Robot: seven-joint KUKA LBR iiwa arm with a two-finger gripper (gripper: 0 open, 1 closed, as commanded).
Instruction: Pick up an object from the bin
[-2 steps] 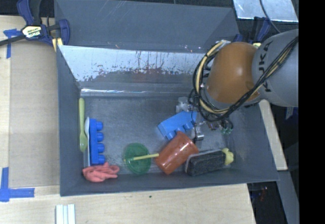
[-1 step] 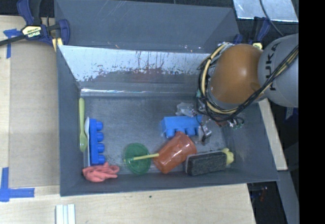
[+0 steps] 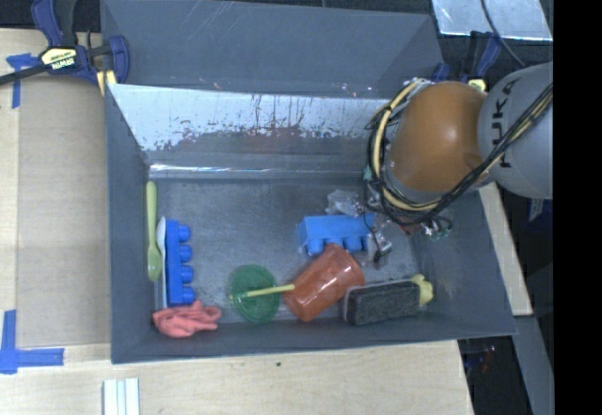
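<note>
pale wooden bench (image 3: 56, 215) carries the grey bin (image 3: 282, 55), whose slanted walls lead down to a flat floor, so i think that is why all the loose things sit low, near the front

far left, a thin yellow-green stick (image 3: 151, 230) lies right along the left wall, where a long thin thing fits snug. just beside it is a blue bumpy block (image 3: 179, 263), lying the same long way, with a white strip (image 3: 162, 258) against its left side. a pink squiggly toy (image 3: 186, 319) lies in the front left corner, just below the block

near the middle a green round lid (image 3: 254, 308) lies flat, and a yellow straw (image 3: 273, 289) rests across it, running up to an orange see-through cup (image 3: 323, 286). the cup lies tipped on its side, touching a blue chunky toy (image 3: 334, 234) just behind it. a black brush with a yellow end (image 3: 386, 302) lies close on the cup's right

the arm comes in from the right with its round brown cover (image 3: 437, 135) high over the bin. the end effector (image 3: 378, 242) is down low at the right end of the blue chunky toy, just above the cup. i cannot tell if it is released or clenched, and nothing shows held in it. my guess is the blue chunky toy is the one to pick, since it is nearest, though the cup is crowded close and could get bumped
</note>
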